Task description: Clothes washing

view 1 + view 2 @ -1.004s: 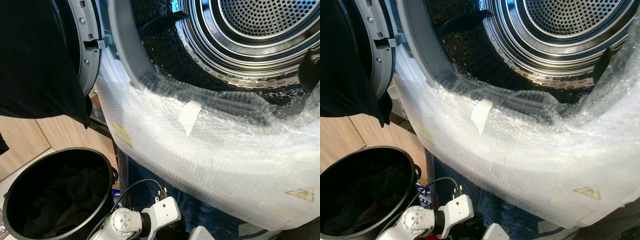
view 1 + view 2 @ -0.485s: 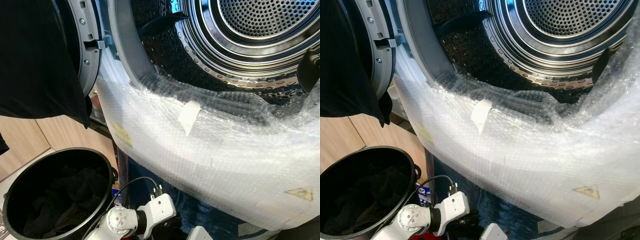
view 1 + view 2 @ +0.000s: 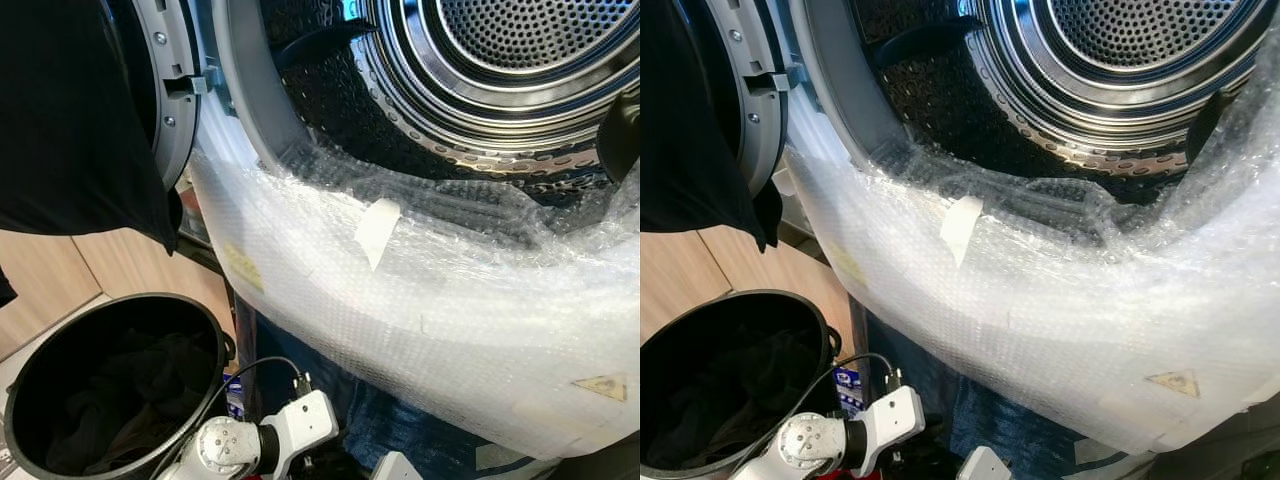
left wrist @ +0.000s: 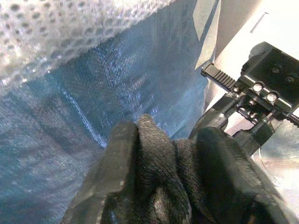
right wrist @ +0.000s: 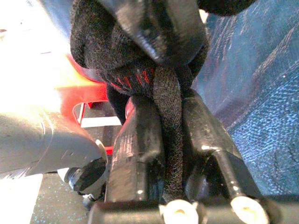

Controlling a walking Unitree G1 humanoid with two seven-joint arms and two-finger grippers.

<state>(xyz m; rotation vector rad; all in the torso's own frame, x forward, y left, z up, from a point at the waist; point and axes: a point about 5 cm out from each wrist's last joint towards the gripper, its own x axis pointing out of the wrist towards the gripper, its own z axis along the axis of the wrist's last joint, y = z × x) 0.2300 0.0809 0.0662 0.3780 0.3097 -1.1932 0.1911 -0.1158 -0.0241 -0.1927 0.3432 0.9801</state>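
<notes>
**Desk:** While the machine stands open, what do I caption, biggest thing first?

**Operator:** Start with the washer drum point(image 3: 520, 60), perforated steel, nothing visible inside. Its lower front is swathed in bubble wrap point(image 3: 440, 300), a strip of tape point(image 3: 377, 230) stuck near the lip. The door point(image 3: 175, 90) swings out on my left with a black cloth point(image 3: 70, 110) hanging in front of it. Below sits the black basket point(image 3: 215, 325), dark laundry point(image 3: 130, 400) heaped in it.

**Desk:** And the arms?

**Operator:** Both are low, under the wrap, against the blue-covered front panel. My left gripper point(image 4: 163, 163) has its fingers pinched on a dark knit garment point(image 4: 159, 186); the right gripper point(image 5: 163, 140) clamps the same sort of dark cloth point(image 5: 140, 56), a little red stitching showing. One garment or two — I cannot tell.

**Desk:** Which step is this?

**Operator:** Loading, I judge: cloth gripped beside the basket, not yet at the drum.

**Desk:** Next move?

**Operator:** Lift high enough to clear the wrapped lip, reach well into the drum, then let go — without snagging the wrap or tape.
</notes>
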